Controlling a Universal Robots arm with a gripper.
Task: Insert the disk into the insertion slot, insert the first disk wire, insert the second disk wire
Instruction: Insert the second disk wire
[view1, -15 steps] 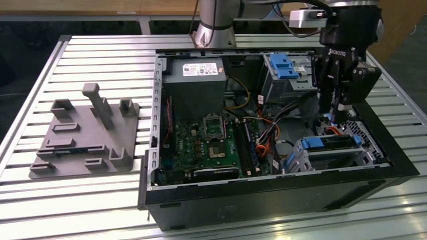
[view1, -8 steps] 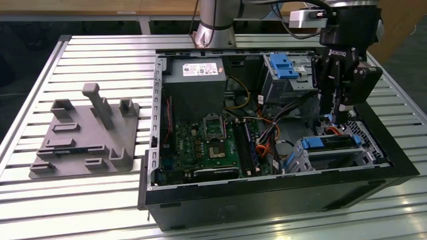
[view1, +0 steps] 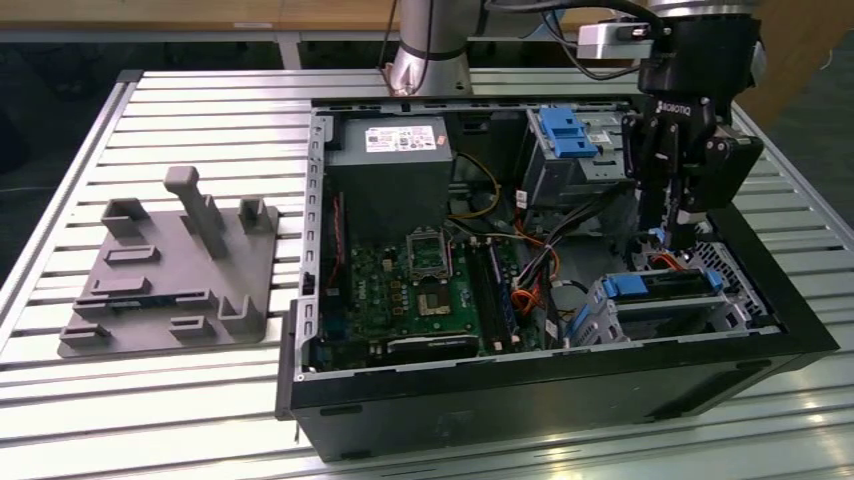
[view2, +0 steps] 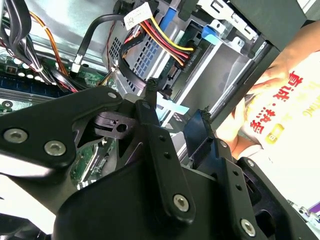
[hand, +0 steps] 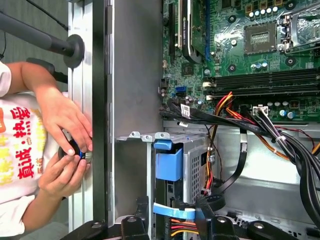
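Arm (view1: 697, 60) hangs vertical above the insertion slot (view1: 725, 278).

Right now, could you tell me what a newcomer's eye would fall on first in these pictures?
The open black computer case stands on the slatted metal table, green motherboard bare. At the exterior view's right, the black gripper hangs close to the small grey perforated drive cage. In the first wrist view, a person's hands meet outside the case wall.

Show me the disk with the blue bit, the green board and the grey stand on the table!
the disk (view1: 623, 287), exterior view, on its blue bracket.
green board (view1: 380, 285), exterior view, on its bare green middle.
grey stand (view1: 134, 312), exterior view, on its flat base.
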